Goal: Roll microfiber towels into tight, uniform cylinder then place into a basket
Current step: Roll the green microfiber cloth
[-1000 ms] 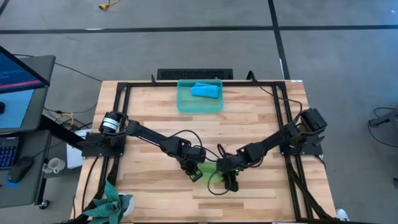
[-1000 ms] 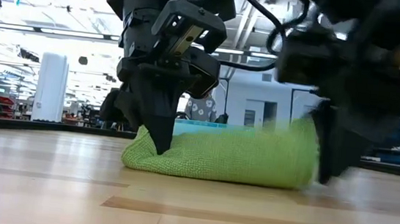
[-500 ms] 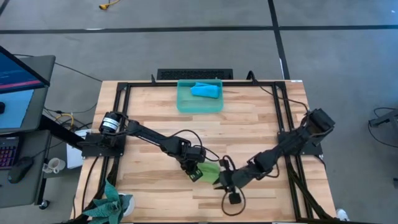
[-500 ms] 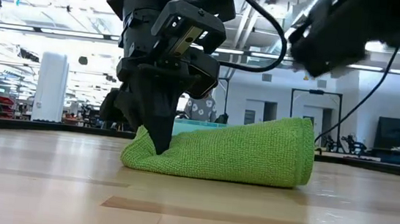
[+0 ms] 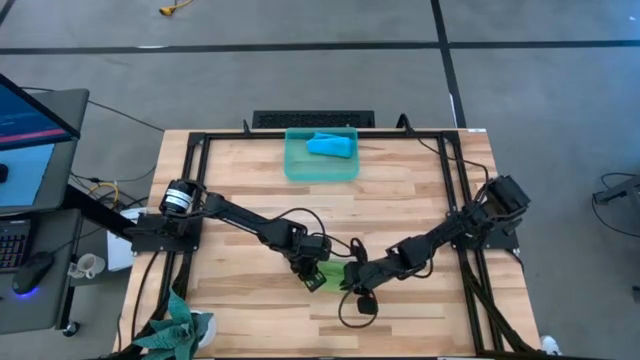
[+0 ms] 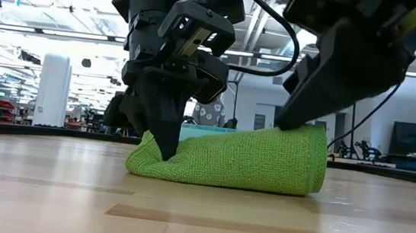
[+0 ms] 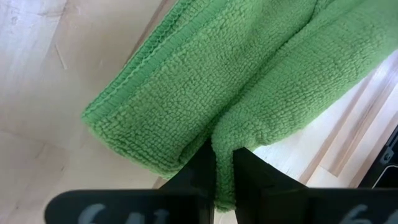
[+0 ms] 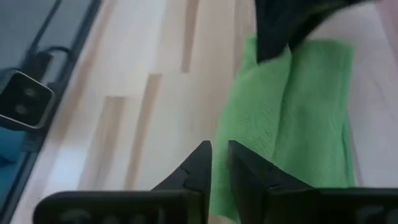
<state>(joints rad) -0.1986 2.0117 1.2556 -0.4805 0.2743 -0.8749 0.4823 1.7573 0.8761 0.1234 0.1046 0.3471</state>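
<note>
left gripper (image 7: 222, 163) pinching one end of the lime green towel (image 6: 234, 161) so it can't unroll | right gripper (image 8: 219, 163) nearly closed, nothing in it, coming at the other end | towel's mid-tabletop toward the front edge | blue towel (image 5: 330, 146) already in the basket (image 5: 296, 166) at the back edge

Left claw (image 6: 165, 147) pinched shut low at table, right claw (image 8: 217, 165) nearly closed alongside
</note>
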